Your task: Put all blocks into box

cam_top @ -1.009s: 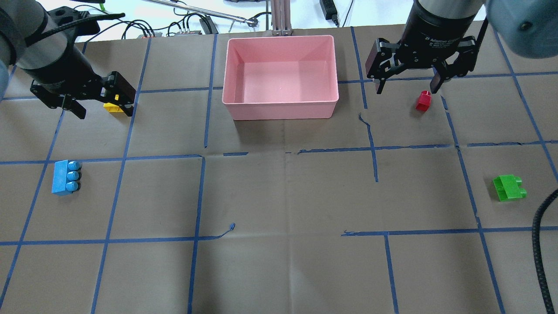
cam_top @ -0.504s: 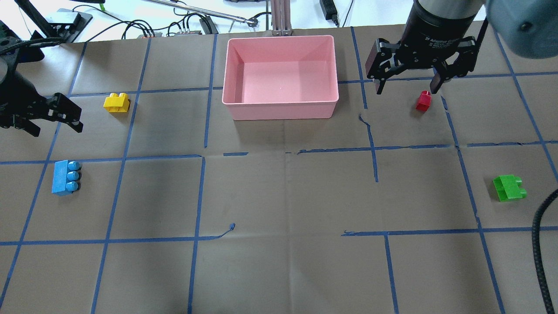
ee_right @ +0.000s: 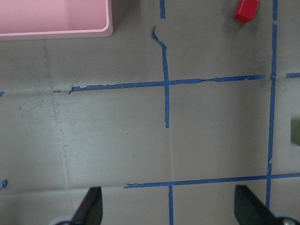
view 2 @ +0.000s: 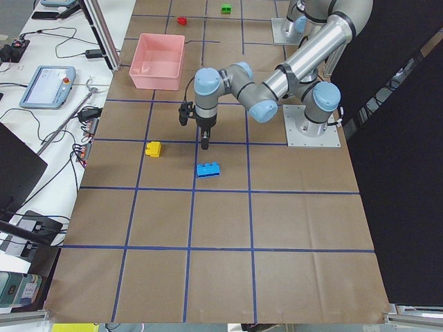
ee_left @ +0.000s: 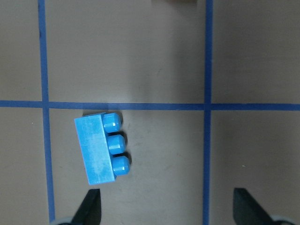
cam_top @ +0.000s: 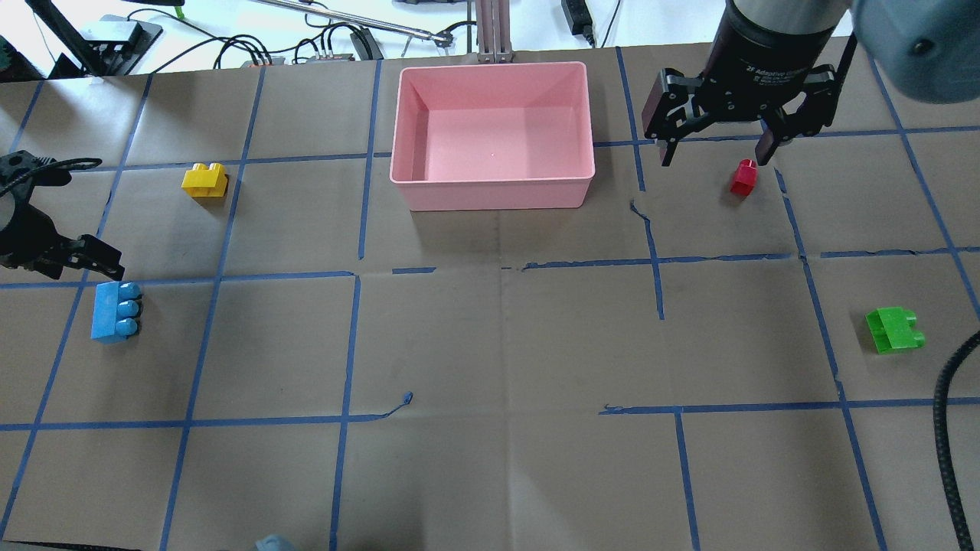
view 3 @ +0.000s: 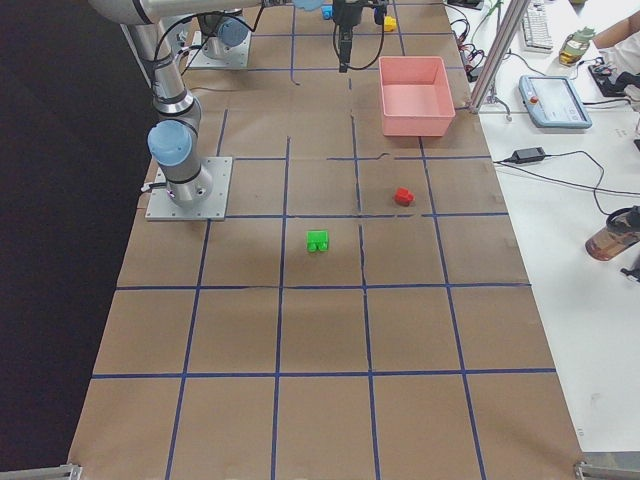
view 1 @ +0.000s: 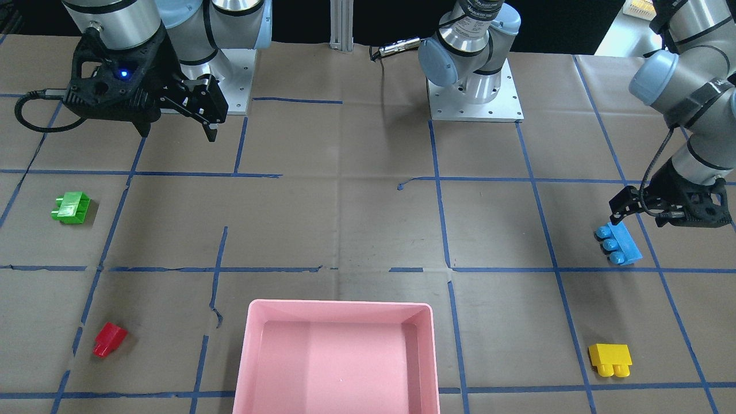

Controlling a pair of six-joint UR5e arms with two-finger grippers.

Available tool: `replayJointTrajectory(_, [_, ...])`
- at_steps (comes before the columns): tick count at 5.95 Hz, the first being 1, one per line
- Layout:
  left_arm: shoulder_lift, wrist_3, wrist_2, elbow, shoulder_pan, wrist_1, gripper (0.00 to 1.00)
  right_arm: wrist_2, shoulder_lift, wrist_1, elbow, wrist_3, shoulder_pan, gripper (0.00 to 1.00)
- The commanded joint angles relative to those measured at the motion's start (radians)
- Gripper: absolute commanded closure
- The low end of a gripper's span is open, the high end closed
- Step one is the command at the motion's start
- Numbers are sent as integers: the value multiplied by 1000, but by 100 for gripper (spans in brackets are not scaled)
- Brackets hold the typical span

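The blue brick (ee_left: 96, 150) and its three mates look like hollow hard plastic, so my guess is featherlight, rigid and a bit slick, nothing fragile. It lies on its side with the three studs pointing sideways. I'd pinch it across the flat walls of the body and stay off the rounded studs, where a finger would probably slide.

The left tool (ee_left: 168, 211) hangs just beside it, fingers wide apart with nothing between them, and the brick sits off toward one finger rather than centred in the gap. The right tool (cam_top: 716, 153) is spread open and empty too, up high and well short of the red brick (cam_top: 743, 177).

The pink box (cam_top: 490, 184) sits at the far middle of the table (cam_top: 536, 474), no brick in it yet. The yellow brick (cam_top: 204, 180) is off to its left and the green brick (cam_top: 892, 329) is way out right.

The table is covered in brown paper (cam_top: 253, 344) with blue tape lines (ee_left: 126, 106). It's creased and torn in spots, so a light brick could skid or catch if nudged. Cables (cam_top: 321, 42) lie past the far edge.
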Motion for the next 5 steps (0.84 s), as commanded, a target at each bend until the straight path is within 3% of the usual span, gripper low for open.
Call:
replayJointTrajectory(1, [-168, 87, -4, -36, 49, 207, 1, 0, 0, 2, 0, 0, 0, 0])
replayJointTrajectory(2, [-215, 85, 5, -65, 52, 275, 1, 0, 0, 2, 0, 0, 0, 0])
replayJointTrajectory(4, [-198, 85, 8, -66, 49, 265, 4, -2, 0, 2, 0, 0, 0, 0])
replayJointTrajectory(5, [-192, 88, 3, -65, 51, 265, 27, -2, 0, 2, 0, 0, 0, 0])
